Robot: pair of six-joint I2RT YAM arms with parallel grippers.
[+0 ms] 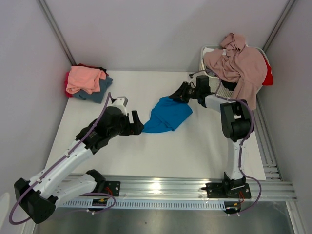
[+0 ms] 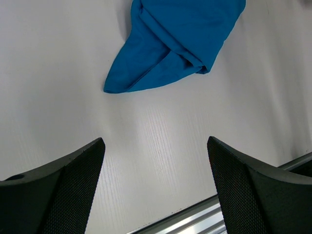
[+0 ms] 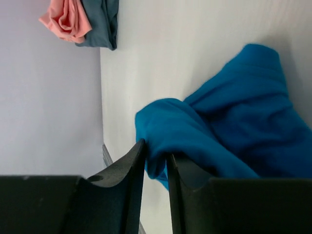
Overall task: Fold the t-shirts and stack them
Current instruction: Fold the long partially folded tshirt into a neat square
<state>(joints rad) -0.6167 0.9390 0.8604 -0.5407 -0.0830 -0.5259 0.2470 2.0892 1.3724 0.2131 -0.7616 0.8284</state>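
Shirt in bright blue (image 1: 168, 116) lies crumpled near the middle of the table (image 1: 195, 146). In the top view it narrows to a point at its 8 o'clock end and rises into a bunched corner at its 1 o'clock end. From the left wrist the blue shirt (image 2: 175, 39) shows a folded ridge running down to that point. Its surface is flat on the white tabletop, with bare table all round the tip.

The right gripper (image 1: 176, 95) sits at the bunched corner, reaching in from 3 o'clock. In its own camera the right gripper (image 3: 155, 148) has its jaws only a narrow slit apart. A fold of the blue shirt (image 3: 234, 131) presses against the fingertips. Whether the cloth is pinched or merely touching cannot be told.

The left gripper (image 1: 136, 124) hangs just beside the pointed end, at the shirt's 8 o'clock. Its jaws are spread wide with nothing between them. The left gripper (image 2: 155, 141) is apart from the cloth.

At 10 o'clock on the table is a pile. A salmon pink shirt (image 1: 85, 79) lies on top of a blue-grey shirt (image 1: 100, 90), with a red shirt (image 1: 67, 83) showing at the left edge. At 2 o'clock stands a white basket (image 1: 208, 50). A mauve-pink shirt (image 1: 241, 68) is heaped over it and hangs down the near side.
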